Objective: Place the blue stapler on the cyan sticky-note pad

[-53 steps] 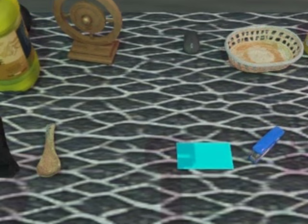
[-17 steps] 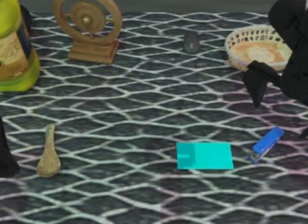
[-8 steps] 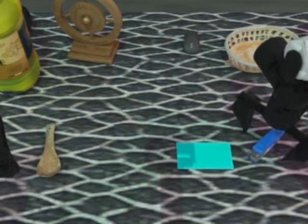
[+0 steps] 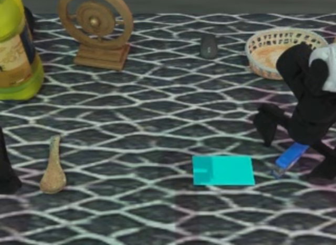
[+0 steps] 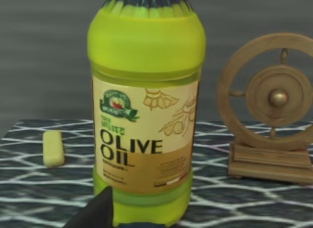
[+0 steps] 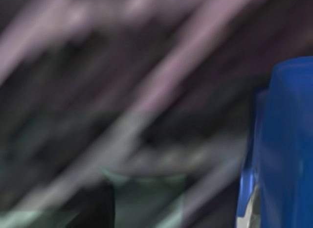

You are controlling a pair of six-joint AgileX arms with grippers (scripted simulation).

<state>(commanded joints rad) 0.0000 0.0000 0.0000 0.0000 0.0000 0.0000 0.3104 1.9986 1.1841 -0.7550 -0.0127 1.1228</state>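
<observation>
The blue stapler (image 4: 290, 157) lies slantwise on the patterned cloth, just right of the cyan sticky-note pad (image 4: 223, 170), which lies flat with nothing on it. My right gripper (image 4: 294, 149) is open and low over the stapler, one finger (image 4: 265, 128) on its far left side and the other at its near right. The arm hides the stapler's upper end. In the right wrist view the stapler (image 6: 286, 149) fills the edge, very close. My left gripper (image 4: 4, 174) is parked at the table's left edge, open.
A woven basket (image 4: 273, 48) stands behind the right arm. A grey mouse (image 4: 208, 46) and a wooden wheel ornament (image 4: 97, 29) are at the back. An olive oil bottle (image 4: 16, 50) is back left, and a beige spoon-like piece (image 4: 53, 169) front left.
The right arm has come in from the back right and lowered over the stapler. In the last half second it sank slightly. Stapler and pad have not moved.
</observation>
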